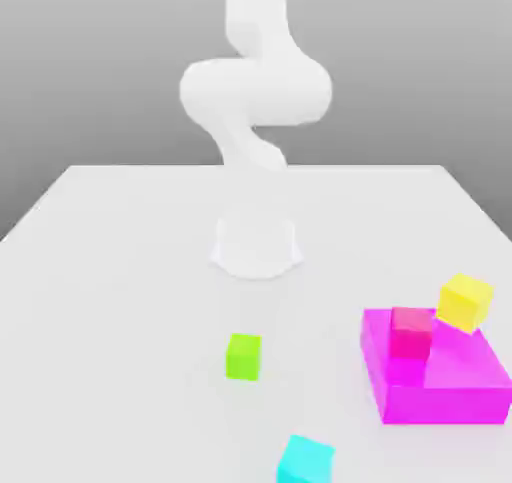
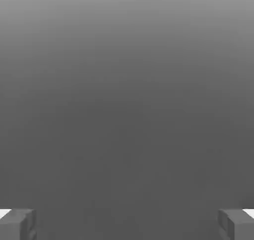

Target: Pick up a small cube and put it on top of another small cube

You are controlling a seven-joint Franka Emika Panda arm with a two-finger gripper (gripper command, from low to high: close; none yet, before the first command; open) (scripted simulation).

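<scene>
Judging by the exterior view, the small cubes look rigid and light, perhaps slightly slick on their flat faces. Everything lies around the magenta block [image 1: 445, 403]: the green cube [image 1: 243, 357] well apart toward the exterior view's left, the cyan cube [image 1: 305, 461] nearer the camera and also leftward, the red cube [image 1: 411, 333] over its top, and the yellow cube [image 1: 465, 302] tilted at its far edge, whether touching I cannot tell. Which cube is meant is unstated; green seems easiest, gripped squarely across two opposite upright faces at mid-height. A corner grip could twist it, and a hard release could topple the stack.

Within the hand view, the jaws stand spread wide, with nothing between them.
</scene>
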